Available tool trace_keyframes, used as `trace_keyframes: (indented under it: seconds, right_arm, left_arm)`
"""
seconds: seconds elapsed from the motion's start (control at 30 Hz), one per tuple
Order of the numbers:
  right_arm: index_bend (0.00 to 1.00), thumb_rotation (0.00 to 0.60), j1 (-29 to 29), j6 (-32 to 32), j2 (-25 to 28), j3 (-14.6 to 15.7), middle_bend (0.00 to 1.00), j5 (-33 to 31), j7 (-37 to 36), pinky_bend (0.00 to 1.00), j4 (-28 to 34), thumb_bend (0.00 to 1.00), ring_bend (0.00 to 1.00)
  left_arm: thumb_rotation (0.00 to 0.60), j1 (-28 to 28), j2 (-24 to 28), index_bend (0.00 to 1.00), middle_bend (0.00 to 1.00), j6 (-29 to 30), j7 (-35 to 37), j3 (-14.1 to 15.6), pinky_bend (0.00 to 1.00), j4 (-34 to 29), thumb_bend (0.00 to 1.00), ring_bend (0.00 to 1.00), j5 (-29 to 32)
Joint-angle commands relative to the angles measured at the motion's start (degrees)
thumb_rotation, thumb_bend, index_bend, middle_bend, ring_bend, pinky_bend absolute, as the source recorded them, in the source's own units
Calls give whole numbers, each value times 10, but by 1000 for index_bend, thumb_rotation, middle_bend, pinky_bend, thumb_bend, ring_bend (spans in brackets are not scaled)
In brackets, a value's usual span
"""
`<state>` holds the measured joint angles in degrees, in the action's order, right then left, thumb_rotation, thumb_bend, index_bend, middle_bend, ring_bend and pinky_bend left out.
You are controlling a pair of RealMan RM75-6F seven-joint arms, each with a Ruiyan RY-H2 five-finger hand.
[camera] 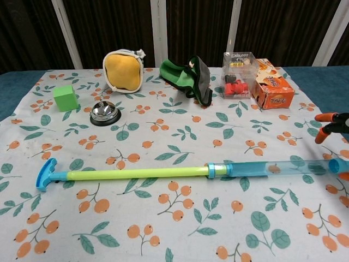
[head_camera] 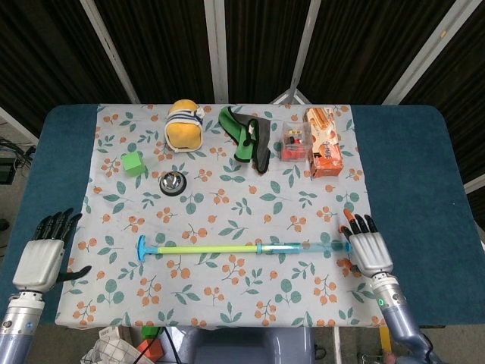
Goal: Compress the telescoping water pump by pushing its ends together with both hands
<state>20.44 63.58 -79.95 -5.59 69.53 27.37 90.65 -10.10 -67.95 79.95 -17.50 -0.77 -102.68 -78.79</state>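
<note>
Fingers spread, the empty right hand [head_camera: 369,250] sits at the pump [head_camera: 242,248]'s clear end; left hand [head_camera: 45,256] hovers empty, well apart.

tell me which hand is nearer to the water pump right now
Right. The right hand is at the water pump's clear blue end, while the left hand hangs well off its handle end, past the cloth edge.

My head camera looks almost straight down from high above, taking in the whole bench [head_camera: 409,152] with its far edge at the top of the frame and both of my wrists at the bottom corners. My chest camera sits low at the near edge and faces forward across the floral cloth [camera: 163,131], much closer in (only my right robot hand [camera: 331,126] pokes in at its right edge). Both views share the cloth and everything lying on it.
</note>
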Motion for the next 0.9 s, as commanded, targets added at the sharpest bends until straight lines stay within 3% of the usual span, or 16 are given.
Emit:
trace_keyframes:
  seconds: [0.03, 0.27, 0.73, 0.9]
  right_arm:
    - [316, 600, 7, -3, -9, -7, 66, -10, 5, 0, -13, 307, 0]
    - [396, 600, 14, -10, -16, -11, 104, -33, -1, 0, -32, 308, 0]
    - [406, 600, 19, -16, -16, -7, 109, -82, 30, 0, -37, 308, 0]
    - [456, 600, 21, -15, -18, -4, 121, -87, 34, 0, -41, 307, 0]
  left_arm:
    - [600, 0, -1, 101, 0, -1, 1, 2, 0, 0, 159, 0, -6]
    - [600, 0, -3, 101, 0, -4, 1, 1, 0, 4, 159, 0, -8]
    - [600, 2, -1, 101, 0, -4, 2, 0, 0, 1, 159, 0, -10]
    - [600, 3, 0, 101, 0, -3, 4, 0, 0, 0, 159, 0, -11]
